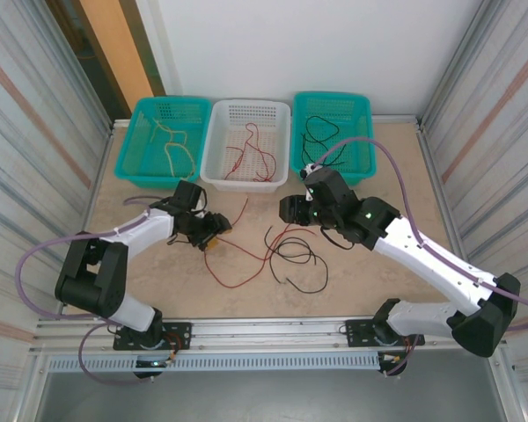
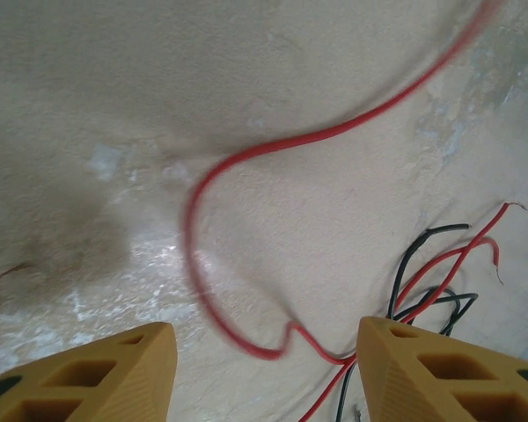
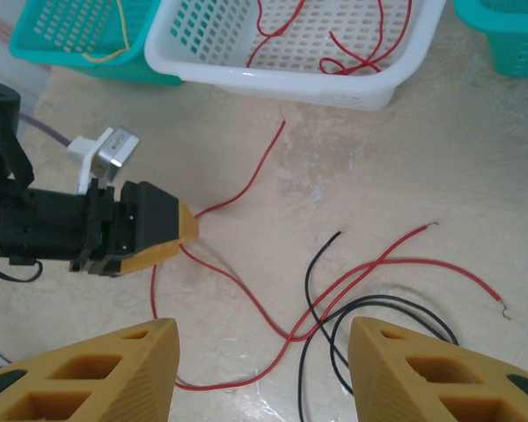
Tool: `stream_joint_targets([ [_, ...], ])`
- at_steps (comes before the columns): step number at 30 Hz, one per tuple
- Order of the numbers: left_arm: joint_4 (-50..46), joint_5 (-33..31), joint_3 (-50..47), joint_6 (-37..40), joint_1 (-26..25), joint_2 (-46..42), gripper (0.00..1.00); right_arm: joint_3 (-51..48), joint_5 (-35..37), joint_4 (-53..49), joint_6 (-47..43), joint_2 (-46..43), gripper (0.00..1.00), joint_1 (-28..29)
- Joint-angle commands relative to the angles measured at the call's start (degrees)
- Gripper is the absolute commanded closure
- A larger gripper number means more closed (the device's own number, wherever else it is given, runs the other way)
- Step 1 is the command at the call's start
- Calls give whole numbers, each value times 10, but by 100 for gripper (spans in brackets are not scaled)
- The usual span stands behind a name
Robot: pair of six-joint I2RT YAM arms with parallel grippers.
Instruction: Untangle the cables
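Your left hand (image 2: 264, 352) is released, low over the middle of the tabletop (image 1: 361, 281). The red cable (image 2: 191, 229) loops on the surface between its fingers, ungripped. Your right hand (image 3: 262, 352) is released too. It hangs above the crossing where that red cable tangles with the black cable (image 3: 387, 300).

Left arm (image 1: 145, 224) and right arm (image 1: 422, 251): white links, black joints. Purple-grey hose (image 1: 70, 237) loops off each. Left gripper (image 3: 190, 230): boxy black body, white-and-silver connector on top. Fingers (image 2: 88, 374) mustard-yellow wedges, rectangular hollows. Small green light (image 1: 367, 214) on right arm.
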Motion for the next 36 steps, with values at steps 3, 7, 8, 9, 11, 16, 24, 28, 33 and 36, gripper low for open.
stream_joint_targets([
  [3,-28,-18,-7,-11,13,-21,42,-15,11,-9,-6,-16,48,-5],
  [7,3,5,-7,-13,18,3,46,-16,8,-5,-3,-15,48,-6],
  [8,8,7,-3,-14,17,12,48,-16,7,-4,-3,-15,48,-7],
  [9,15,10,0,-15,17,20,50,-16,7,-5,-3,-14,48,-7],
  [11,25,15,5,-16,17,34,58,-15,8,-6,-3,-12,48,-6],
  [16,41,29,11,-7,14,57,75,-15,9,-6,-1,-13,48,-7],
  [24,-18,6,58,52,11,-29,100,-17,-7,9,-2,-10,48,-5],
  [28,-113,-40,165,159,-25,-88,100,-16,-25,32,-9,-12,48,2],
  [33,-180,-71,284,262,-84,-119,100,-11,-39,69,-28,-9,46,28],
  [36,-211,-68,345,295,-108,-116,100,7,-41,85,-43,0,45,48],
])
